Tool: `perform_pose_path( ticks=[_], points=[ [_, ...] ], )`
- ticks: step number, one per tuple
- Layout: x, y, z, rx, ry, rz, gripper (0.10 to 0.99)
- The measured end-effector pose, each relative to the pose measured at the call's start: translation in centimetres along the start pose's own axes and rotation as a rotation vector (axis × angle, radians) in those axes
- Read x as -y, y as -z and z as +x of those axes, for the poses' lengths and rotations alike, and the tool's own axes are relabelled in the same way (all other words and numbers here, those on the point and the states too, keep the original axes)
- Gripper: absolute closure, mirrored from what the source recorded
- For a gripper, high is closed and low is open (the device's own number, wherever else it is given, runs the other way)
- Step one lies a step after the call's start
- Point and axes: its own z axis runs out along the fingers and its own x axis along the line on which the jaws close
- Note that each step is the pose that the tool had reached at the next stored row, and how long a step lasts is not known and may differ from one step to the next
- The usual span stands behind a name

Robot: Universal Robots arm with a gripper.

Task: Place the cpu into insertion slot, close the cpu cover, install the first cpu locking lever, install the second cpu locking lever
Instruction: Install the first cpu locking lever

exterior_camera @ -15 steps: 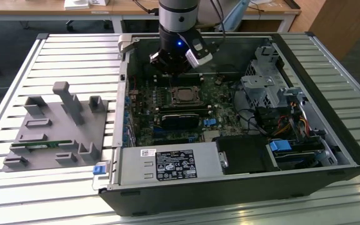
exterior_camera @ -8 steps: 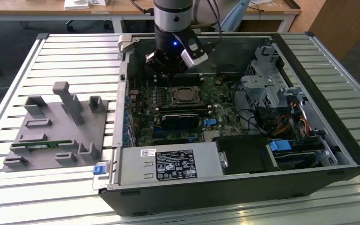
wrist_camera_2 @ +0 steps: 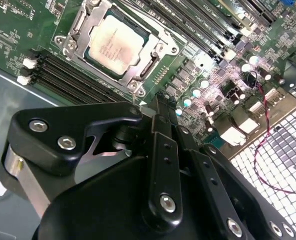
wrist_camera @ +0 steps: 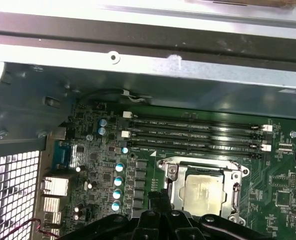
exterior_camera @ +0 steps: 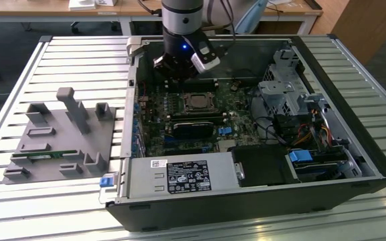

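Observation:
The cpu (exterior_camera: 196, 102) (wrist_camera_2: 117, 42) (wrist_camera: 203, 190), a dull silver square chip, lies flat in the insertion slot on the green board and covers its dark centre. The cpu cover (wrist_camera_2: 139, 68) (wrist_camera: 173, 187), a silvery metal frame, lies down around the chip, whose top shows through its window. My gripper (exterior_camera: 169, 75) (wrist_camera_2: 159, 106) (wrist_camera: 159, 199) hangs inside the open computer case, a short way from the socket toward the case's far wall. Its black fingers are shut together with nothing between them, and they touch neither chip nor cover.
Long black memory slots (wrist_camera: 195, 135) run beside the socket. The case (exterior_camera: 354, 125) also holds a drive cage (exterior_camera: 283, 90), cables, and a power supply (exterior_camera: 179, 175) at the front. A grey fixture block (exterior_camera: 59, 140) with upright posts stands on the slatted table at the exterior view's left.

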Motion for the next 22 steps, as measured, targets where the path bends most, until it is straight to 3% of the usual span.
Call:
perform_pose_path(
  ticks=[12, 22],
  points=[
    [-0.06, 0.02, 0.44, 0.0001, 0.0, 0.0, 0.98],
    [-0.73, 0.13, 0.66, 0.0, 0.0, 0.0, 0.98]
  ],
)
